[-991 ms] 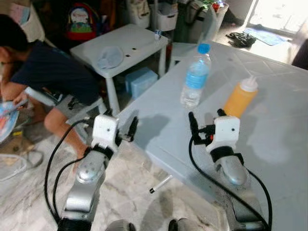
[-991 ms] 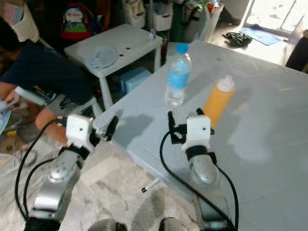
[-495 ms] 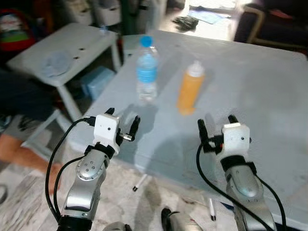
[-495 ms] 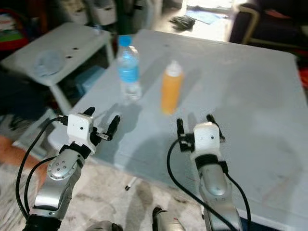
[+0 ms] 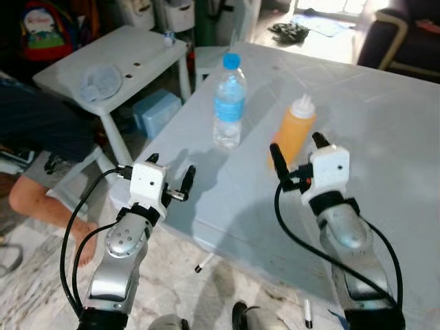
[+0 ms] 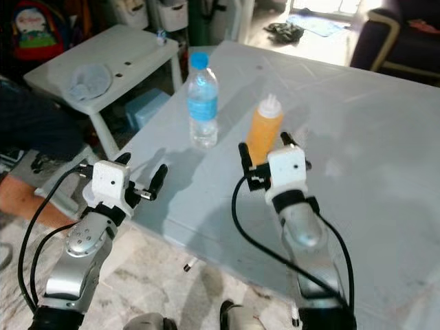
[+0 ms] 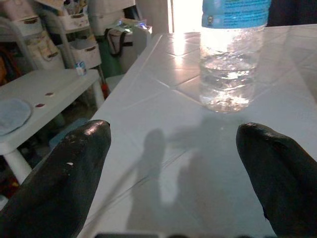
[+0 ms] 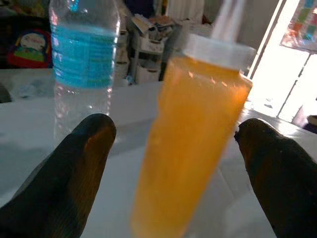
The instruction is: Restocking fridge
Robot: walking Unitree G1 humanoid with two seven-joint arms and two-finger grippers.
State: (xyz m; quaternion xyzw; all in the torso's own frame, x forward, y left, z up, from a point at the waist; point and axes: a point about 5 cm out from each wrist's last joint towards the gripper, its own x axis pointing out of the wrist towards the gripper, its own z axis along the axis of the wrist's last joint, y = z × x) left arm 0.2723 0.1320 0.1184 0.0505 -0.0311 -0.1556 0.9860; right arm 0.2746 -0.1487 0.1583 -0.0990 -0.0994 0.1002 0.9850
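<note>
While both arms are held out over the near edge of the pale worktop (image 5: 385, 124), two things are seen standing upright on it in the left eye view: a water bottle (image 5: 228, 103) with a blue cap and, just beside it toward the robot's right, an orange squeeze bottle (image 5: 293, 139). The right tool (image 5: 297, 148) is held with its fingers spread, directly before the orange squeeze bottle and close to it, while the left tool (image 5: 170, 172), likewise spread and empty, hangs at the worktop's corner, well short of the water bottle.

From the left wrist view, the water bottle is seen ahead and off toward one finger, with bare worktop between.

From the right wrist view, the orange squeeze bottle is framed between the two parted fingers (image 8: 74, 163), its long axis vertical and across the line of closing. A short forward reach by the right arm, which is the nearer, is judged to be what the grasp calls for.
</note>
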